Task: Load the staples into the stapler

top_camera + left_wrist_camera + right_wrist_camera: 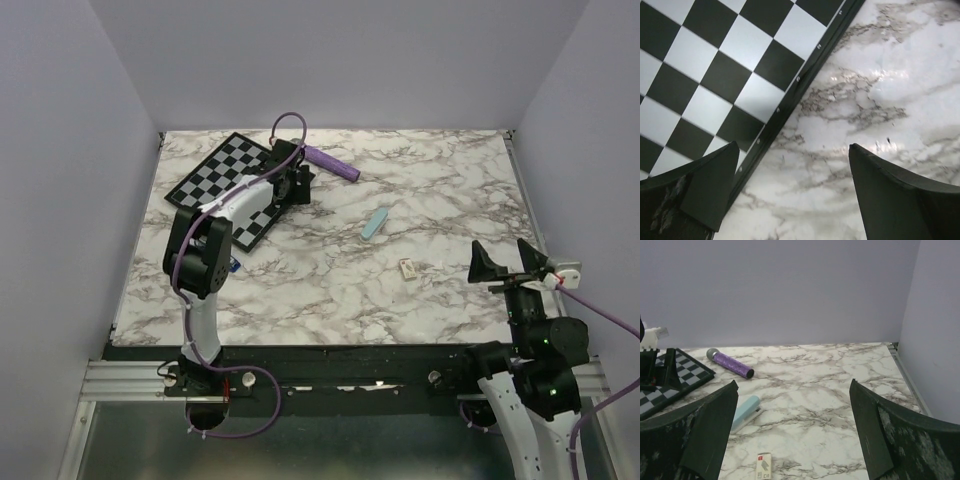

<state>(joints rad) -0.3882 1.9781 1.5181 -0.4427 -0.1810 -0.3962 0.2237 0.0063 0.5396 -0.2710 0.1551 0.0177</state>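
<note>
Stapler (pixel 234 265) clear of left arm (pixel 203 256), small box (pixel 407 268) well apart

Soft, even light fills all views. Glare patches shine on the counter (pixel 875 85) just beside the chessboard (pixel 715 75); shadows are faint.

Left arm (pixel 205 258), right arm (pixel 543 372): black joints, white link shells. Purple cable (pixel 290 114) loops along each. Left tool (pixel 794 146), right tool (pixel 793 382): black wedge fingers (pixel 710 432), scuffed grey.
</note>
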